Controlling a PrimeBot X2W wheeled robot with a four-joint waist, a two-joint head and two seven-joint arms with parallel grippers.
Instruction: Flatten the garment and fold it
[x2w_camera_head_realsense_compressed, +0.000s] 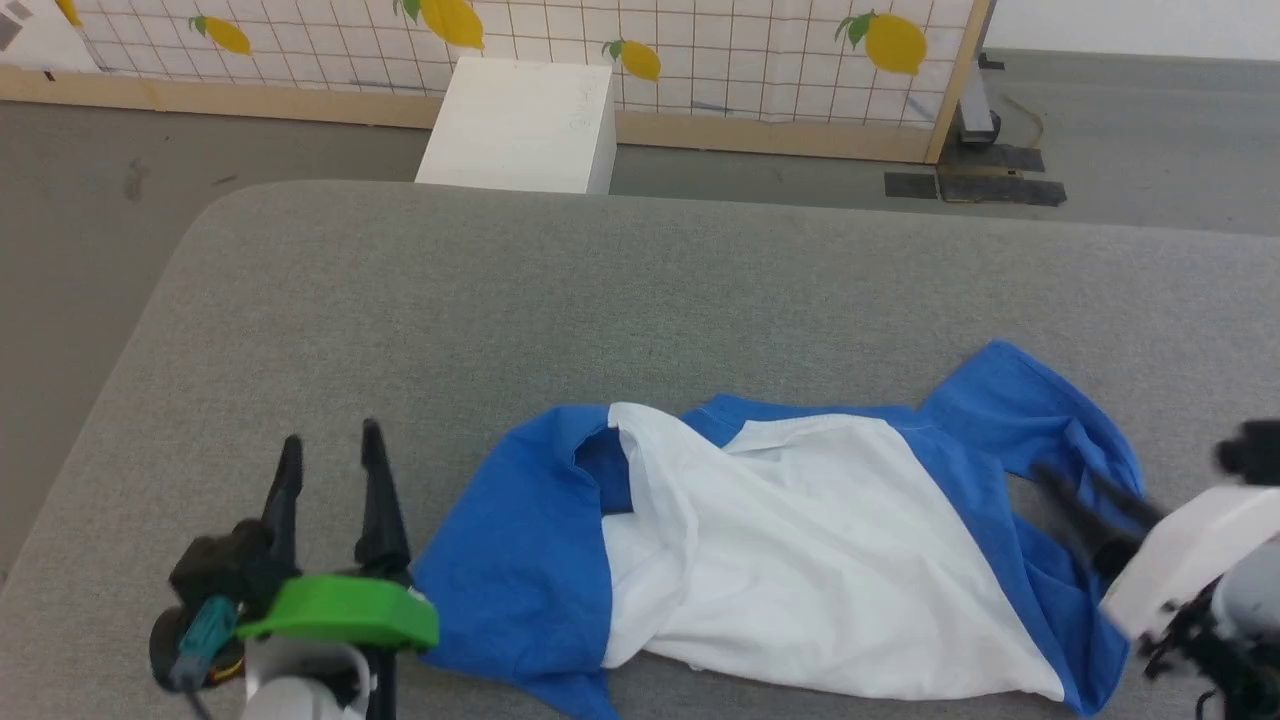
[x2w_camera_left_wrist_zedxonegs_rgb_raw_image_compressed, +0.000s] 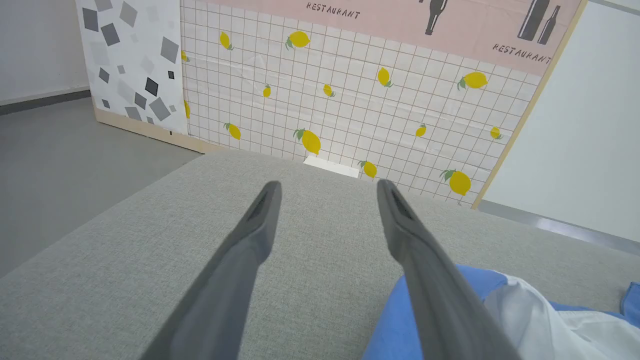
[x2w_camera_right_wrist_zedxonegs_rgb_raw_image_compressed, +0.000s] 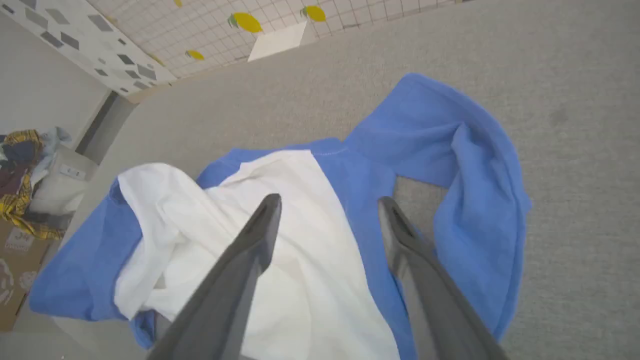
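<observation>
On grey table (x2w_camera_head_realsense_compressed: 400, 300), crumpled garment (x2w_camera_head_realsense_compressed: 800, 560)

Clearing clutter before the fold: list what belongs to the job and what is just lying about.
Job: shirt, left gripper, right gripper, grey table under the shirt.
Lying about: white box, lemon-print panel, heap of clothes.

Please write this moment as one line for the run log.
garment: crumpled, unfolded, on grey fabric surface | left gripper: open, empty, beside garment | right gripper: open, empty, over garment by blue sleeve
</observation>
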